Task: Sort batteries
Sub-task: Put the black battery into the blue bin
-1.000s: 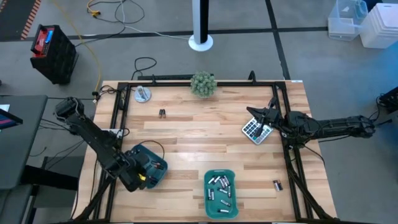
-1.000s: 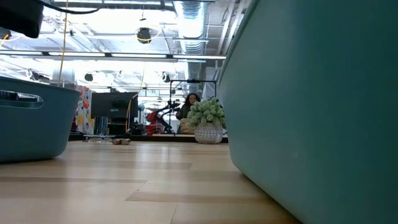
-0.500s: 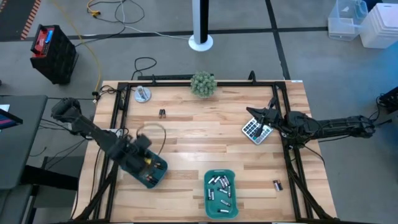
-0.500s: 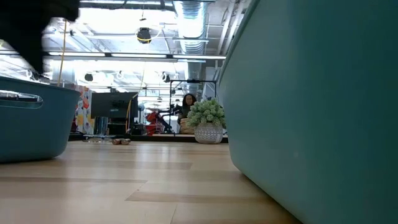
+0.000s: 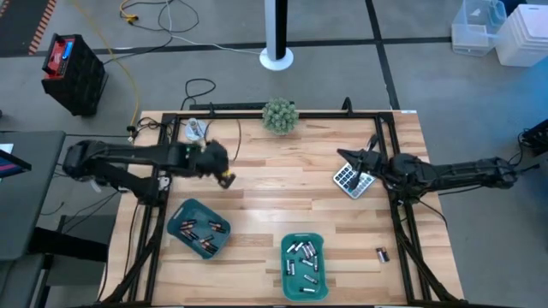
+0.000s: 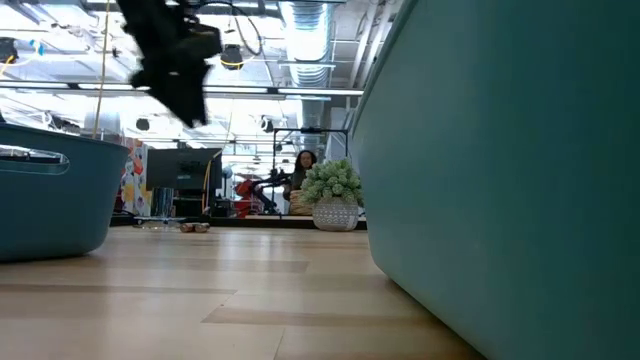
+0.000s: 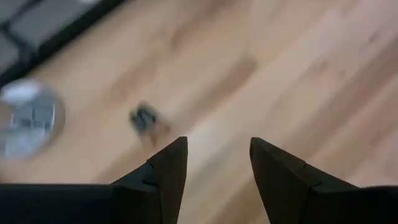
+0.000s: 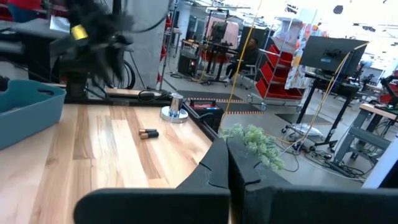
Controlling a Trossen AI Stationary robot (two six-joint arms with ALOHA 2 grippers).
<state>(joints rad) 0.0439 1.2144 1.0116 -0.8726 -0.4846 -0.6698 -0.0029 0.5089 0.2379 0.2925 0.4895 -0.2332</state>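
In the upper left of the high view, the left gripper (image 5: 224,174) hangs above the light wooden table (image 5: 282,192), its two dark fingers (image 7: 166,171) standing apart with nothing between them. Hidden behind it in that view lies a pair of small dark batteries with coppery ends (image 5: 223,156), flat on the wood near the round silvery metal stand (image 5: 197,129) at the table's upper-left corner. The left wrist view shows the same pair as a blurred dark spot (image 7: 144,118) beyond the fingertips, apart from them.

In the lower left of the high view sits a tilted teal plastic tray (image 5: 176,231) holding several dark cells (image 5: 206,233). Lower centre, a second teal plastic tray (image 5: 286,282) holds many silvery-white cells (image 5: 305,261). Two more cells lie side by side at the lower right, by the black frame rail.

At the right of the high view, the right gripper (image 5: 358,159) hangs with its fingers pressed together, empty, well above the grey calculator (image 5: 351,180). A small green potted plant (image 5: 280,115) stands at the table's upper-centre edge. In the low view a person (image 6: 301,166) shows far off in the room behind the plant.
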